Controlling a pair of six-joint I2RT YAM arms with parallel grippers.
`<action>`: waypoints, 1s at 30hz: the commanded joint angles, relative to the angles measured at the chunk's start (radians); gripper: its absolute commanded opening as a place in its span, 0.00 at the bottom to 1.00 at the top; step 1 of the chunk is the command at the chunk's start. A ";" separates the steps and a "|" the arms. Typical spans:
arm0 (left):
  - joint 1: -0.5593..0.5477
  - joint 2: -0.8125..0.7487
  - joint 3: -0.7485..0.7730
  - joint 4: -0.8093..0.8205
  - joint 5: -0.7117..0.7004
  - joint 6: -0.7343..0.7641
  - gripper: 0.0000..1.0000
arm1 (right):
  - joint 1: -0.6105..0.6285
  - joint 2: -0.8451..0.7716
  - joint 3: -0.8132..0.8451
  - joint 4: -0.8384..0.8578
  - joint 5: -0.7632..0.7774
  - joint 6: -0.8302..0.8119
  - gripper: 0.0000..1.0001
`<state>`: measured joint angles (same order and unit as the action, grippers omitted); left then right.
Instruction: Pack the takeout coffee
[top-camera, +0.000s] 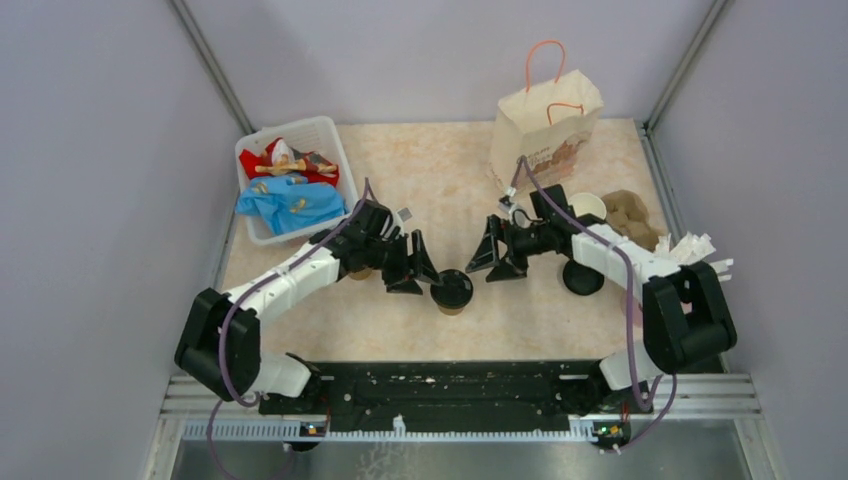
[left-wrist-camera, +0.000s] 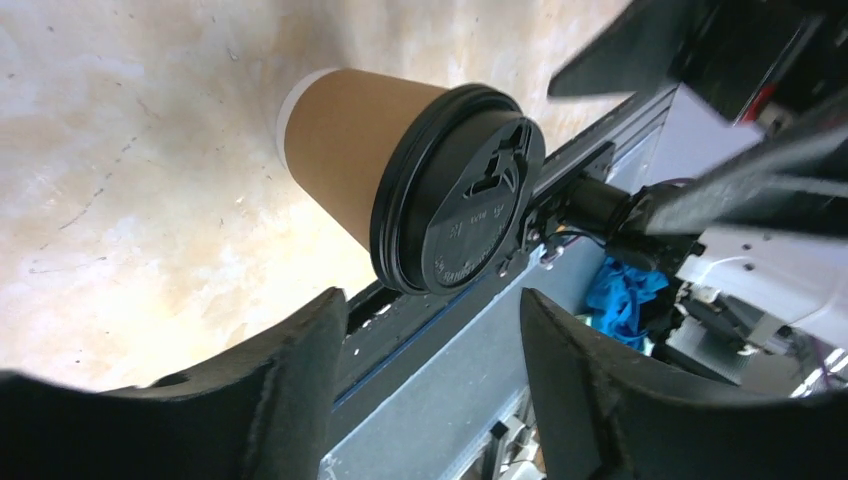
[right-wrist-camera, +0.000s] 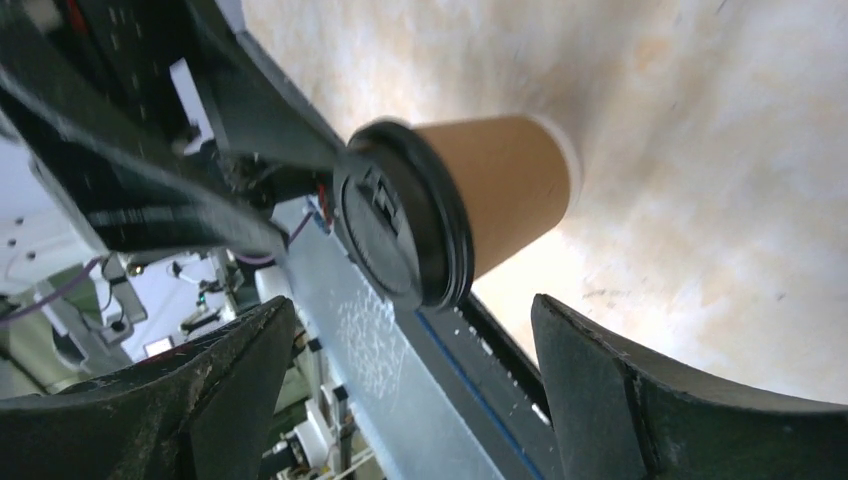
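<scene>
You're mid-job here. One lidded cup (top-camera: 452, 292) stands upright on the counter (top-camera: 420, 180), near the front edge and right between the two arms. The left end effector (top-camera: 414, 272) is spread wide just beside it on one side, and the right end effector (top-camera: 497, 262) is spread on the other. Neither one touches the cup. Both wrist views agree: brown wall, black lid (left-wrist-camera: 470, 200) on top, jaws apart with the cup in the gap ahead of them.

So I'd say lidding on this one isn't done and the step in hand is pressing the lid on. The next move calls for both arms, closing on the brown wall below the lid rather than on the lid itself. Go lightly, since paper crushes easily. After that it goes to the pulp tray (top-camera: 632, 215) or the paper bag (top-camera: 545, 125); can't tell which you're meant to use first.

The second cup (top-camera: 588, 206) sits open at the far right by the tray. Whether it's in a pocket or just beside it I can't tell, because the right arm (top-camera: 610, 255) cuts across it. The black disc (top-camera: 583, 277) near that arm looks like its lid. There's also a brown shape (top-camera: 358, 272) under the left forearm (top-camera: 300, 275) that I can't make out, and the bag's inside isn't visible.
</scene>
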<state>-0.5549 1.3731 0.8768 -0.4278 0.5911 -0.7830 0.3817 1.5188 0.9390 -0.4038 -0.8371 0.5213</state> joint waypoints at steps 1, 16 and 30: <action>0.042 0.027 0.036 0.037 0.047 0.025 0.66 | 0.011 -0.088 -0.094 0.079 -0.094 0.042 0.87; 0.047 0.078 -0.035 0.079 0.082 0.042 0.50 | 0.051 0.012 -0.162 0.221 -0.083 0.094 0.68; 0.046 0.107 -0.164 0.087 -0.012 0.105 0.44 | 0.013 0.163 -0.271 0.453 -0.071 0.170 0.46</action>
<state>-0.5049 1.4490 0.7872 -0.2882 0.6922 -0.7525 0.4049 1.6211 0.7113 -0.0044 -0.9943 0.7067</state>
